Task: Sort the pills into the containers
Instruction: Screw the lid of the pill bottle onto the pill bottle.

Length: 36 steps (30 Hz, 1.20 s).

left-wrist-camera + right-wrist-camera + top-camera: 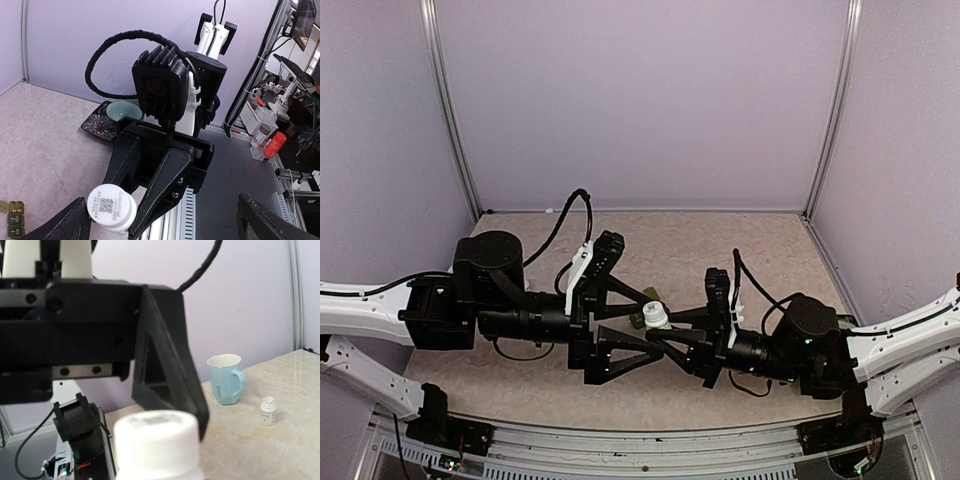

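Containers [15, 220], likely light, stiff, slippery plastic, best pinched across the strip's narrow sides, lie flat on the counter [45, 140] just below and beside the pill bottle [111, 207], long axis passing it rather than pointing at it. Right hand [120, 206] pinches that bottle; left hand [648, 325], flanking it, is spread wide.

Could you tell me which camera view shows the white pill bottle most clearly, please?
The left wrist view: the white bottle is sharp there, clamped in the right gripper, its printed code facing the camera. The right wrist view shows only its blurred top; the top view shows it only as a small white spot.
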Motion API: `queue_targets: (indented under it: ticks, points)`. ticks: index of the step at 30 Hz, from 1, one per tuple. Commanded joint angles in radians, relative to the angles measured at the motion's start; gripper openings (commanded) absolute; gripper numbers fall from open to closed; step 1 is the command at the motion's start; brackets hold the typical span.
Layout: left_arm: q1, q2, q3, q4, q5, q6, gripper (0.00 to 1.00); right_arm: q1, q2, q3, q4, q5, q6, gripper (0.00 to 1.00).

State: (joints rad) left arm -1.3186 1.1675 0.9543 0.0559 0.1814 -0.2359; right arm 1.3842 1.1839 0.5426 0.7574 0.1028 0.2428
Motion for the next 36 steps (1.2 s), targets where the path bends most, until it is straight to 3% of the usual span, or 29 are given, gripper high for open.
queue_targets:
  ticks: [1, 12, 29, 36]
  points:
    - [0.006, 0.012, -0.002, 0.01, 0.027, -0.011, 0.99, -0.007, -0.008, 0.001, -0.003, 0.016, -0.012, 0.14]
    - [-0.004, 0.026, 0.005, 0.062, 0.08, -0.007, 0.99, -0.007, 0.107, 0.046, 0.012, -0.01, -0.002, 0.15]
    - [-0.066, 0.11, 0.05, 0.138, 0.143, 0.005, 0.99, -0.013, 0.147, 0.097, 0.009, -0.026, -0.023, 0.15]
    - [-0.035, 0.054, 0.089, -0.002, -0.058, 0.006, 0.99, -0.014, 0.103, 0.074, 0.013, -0.054, -0.024, 0.14]
